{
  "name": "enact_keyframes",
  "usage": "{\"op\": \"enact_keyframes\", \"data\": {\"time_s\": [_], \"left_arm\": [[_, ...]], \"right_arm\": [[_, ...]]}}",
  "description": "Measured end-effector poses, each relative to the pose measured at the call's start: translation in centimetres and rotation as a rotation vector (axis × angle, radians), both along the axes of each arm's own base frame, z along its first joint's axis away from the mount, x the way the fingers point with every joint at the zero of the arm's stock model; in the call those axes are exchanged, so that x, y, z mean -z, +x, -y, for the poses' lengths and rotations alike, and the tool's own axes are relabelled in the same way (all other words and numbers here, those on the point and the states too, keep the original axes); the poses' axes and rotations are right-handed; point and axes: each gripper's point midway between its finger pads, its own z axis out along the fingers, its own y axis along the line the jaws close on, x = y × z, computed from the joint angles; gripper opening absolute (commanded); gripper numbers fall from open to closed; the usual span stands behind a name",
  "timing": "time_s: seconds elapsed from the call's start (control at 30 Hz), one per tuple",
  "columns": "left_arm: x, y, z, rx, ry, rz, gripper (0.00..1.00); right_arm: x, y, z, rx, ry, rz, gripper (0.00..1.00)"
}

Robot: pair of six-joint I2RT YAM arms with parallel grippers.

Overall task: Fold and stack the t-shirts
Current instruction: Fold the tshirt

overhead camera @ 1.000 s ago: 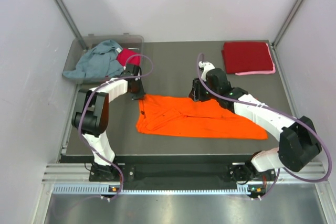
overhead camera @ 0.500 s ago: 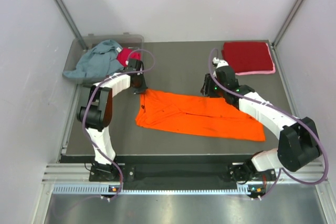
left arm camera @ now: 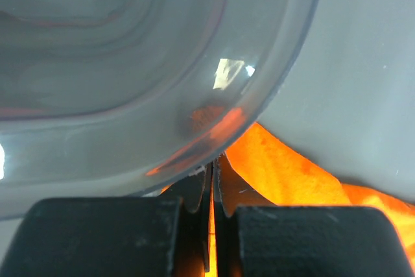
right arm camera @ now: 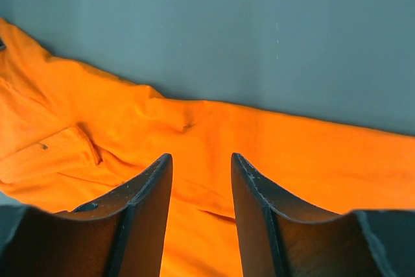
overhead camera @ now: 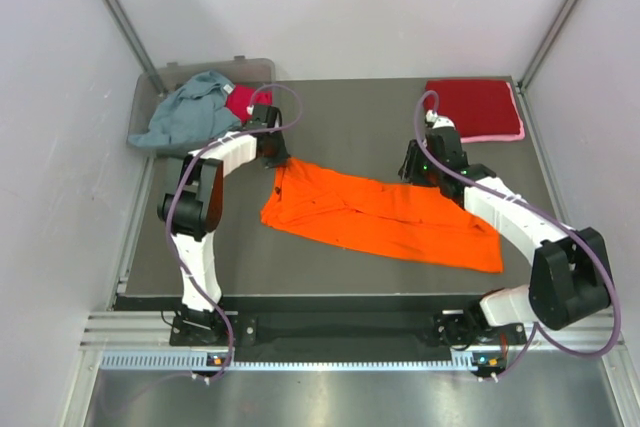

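The bright orange t-shirt lies spread slantwise across the middle of the table. My left gripper is shut on its far left corner, right by the bin; the left wrist view shows orange cloth pinched between the closed jaws. My right gripper is open and empty, hovering over the shirt's far edge; its fingers straddle flat orange cloth in the right wrist view. A folded dark red t-shirt lies on a pink one at the far right.
A clear plastic bin at the far left holds a crumpled grey-blue t-shirt and a magenta one. Its curved rim is very close above my left gripper. White walls enclose the table on three sides.
My left gripper has pulled the orange shirt's left corner farther from me, toward the bin. My right gripper has moved right and away along the far edge. The shirt now lies more slanted.
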Motion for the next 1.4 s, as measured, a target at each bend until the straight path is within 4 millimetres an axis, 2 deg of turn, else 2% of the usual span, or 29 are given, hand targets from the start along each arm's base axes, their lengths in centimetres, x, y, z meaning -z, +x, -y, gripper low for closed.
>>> {"op": "enact_keyframes", "data": {"time_s": [0.13,0.2,0.27,0.37,0.5,0.63,0.8,0.87,0.93,1.03,1.13,1.27,1.4], "left_arm": [[0.0,0.0,-0.1,-0.018,0.011,-0.003,0.02],[0.0,0.0,-0.1,-0.017,0.014,-0.001,0.16],[-0.1,-0.2,-0.2,-0.012,0.019,0.004,0.25],[-0.5,-0.9,-0.7,-0.009,0.026,-0.001,0.31],[-1.8,-1.9,-1.4,-0.004,0.042,-0.014,0.31],[-5.0,-2.9,-1.9,0.004,0.045,0.007,0.33],[-11.3,-4.3,-2.0,0.02,0.003,0.123,0.33],[-13.5,-5.7,-2.0,0.037,-0.041,0.171,0.31],[-14.2,-7.6,-2.1,0.053,-0.079,0.185,0.31],[-13.7,-10.6,-2.3,0.07,-0.119,0.16,0.33],[-11.9,-13.4,-2.3,0.08,-0.139,0.102,0.38],[-9.6,-16.9,-2.4,0.078,-0.168,0.023,0.41],[-7.2,-19.8,-2.8,0.058,-0.174,-0.044,0.41]], "right_arm": [[0.6,0.1,-0.2,-0.013,-0.001,-0.013,0.43],[1.0,0.1,-0.5,-0.025,0.005,-0.024,0.43],[1.2,0.2,-1.0,-0.044,0.02,-0.03,0.44],[1.2,0.3,-2.1,-0.098,0.045,-0.041,0.45],[1.0,1.5,-4.2,-0.192,0.084,-0.043,0.47],[0.7,3.6,-7.3,-0.305,0.131,-0.032,0.48],[1.5,6.7,-12.2,-0.446,0.142,-0.024,0.51],[2.0,7.7,-14.9,-0.515,0.132,-0.026,0.51],[2.4,8.5,-17.7,-0.576,0.127,-0.021,0.5],[3.1,9.6,-21.6,-0.651,0.138,-0.012,0.5],[4.1,10.4,-24.4,-0.701,0.155,-0.008,0.51],[6.1,11.2,-26.5,-0.731,0.173,-0.024,0.53],[8.0,11.5,-27.4,-0.738,0.201,-0.053,0.53]]}}
